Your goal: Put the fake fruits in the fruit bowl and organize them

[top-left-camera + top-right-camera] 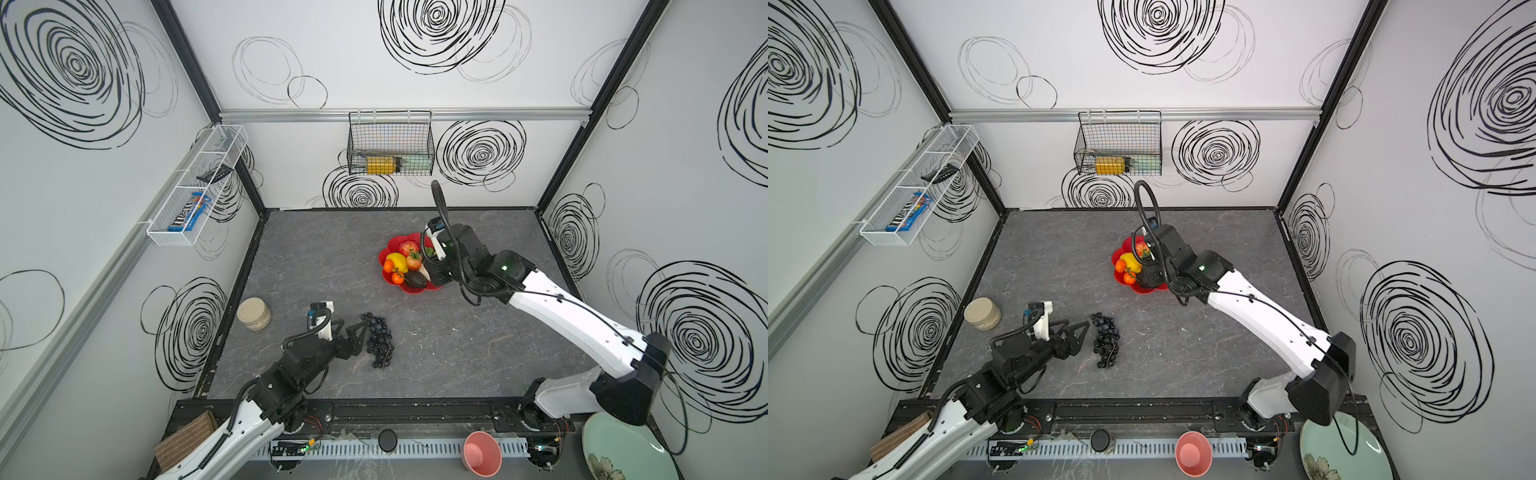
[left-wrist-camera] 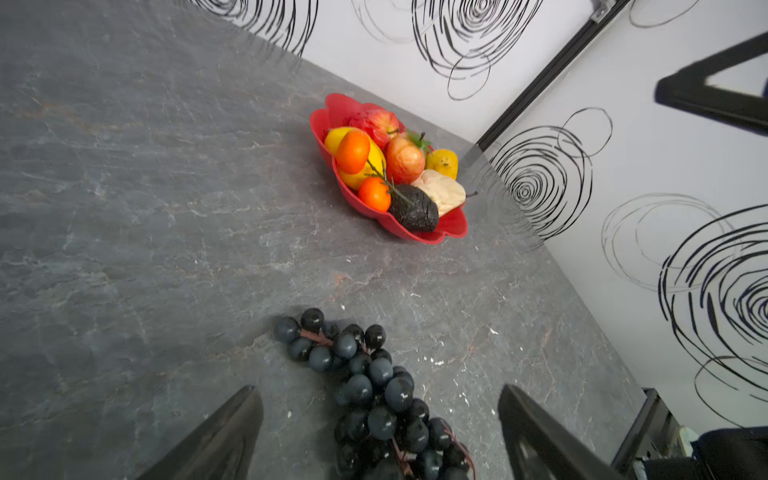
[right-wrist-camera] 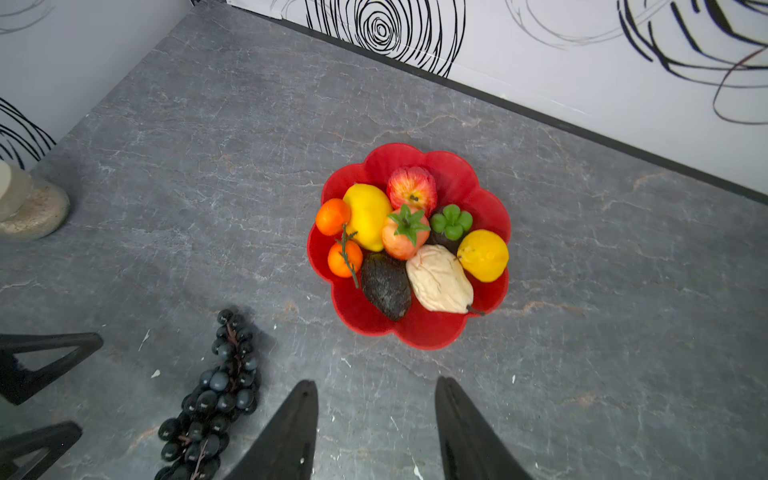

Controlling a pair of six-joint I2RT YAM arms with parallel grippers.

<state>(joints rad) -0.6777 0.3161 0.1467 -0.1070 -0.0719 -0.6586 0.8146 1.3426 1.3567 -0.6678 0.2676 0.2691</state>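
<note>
robot test booth: scribble-patterned walls [image 1: 332, 62], aluminium rail [image 1: 291, 115].

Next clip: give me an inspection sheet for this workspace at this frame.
Surface: grey marbled tabletop, scattered white flecks.
Job's things: red fruit bowl filled with fake fruits; grape bunch lies outside it on the tabletop.
Clutter: tan jar at the left edge; pink cup and green plate beyond the front rail.
Grippers: left gripper open at the grape bunch; right gripper open, empty, by the bowl.
Cables: black hose loops above the right wrist; thin cable runs along that arm.
Surroundings: black wire basket on back wall; white mesh rack on left wall.
</note>
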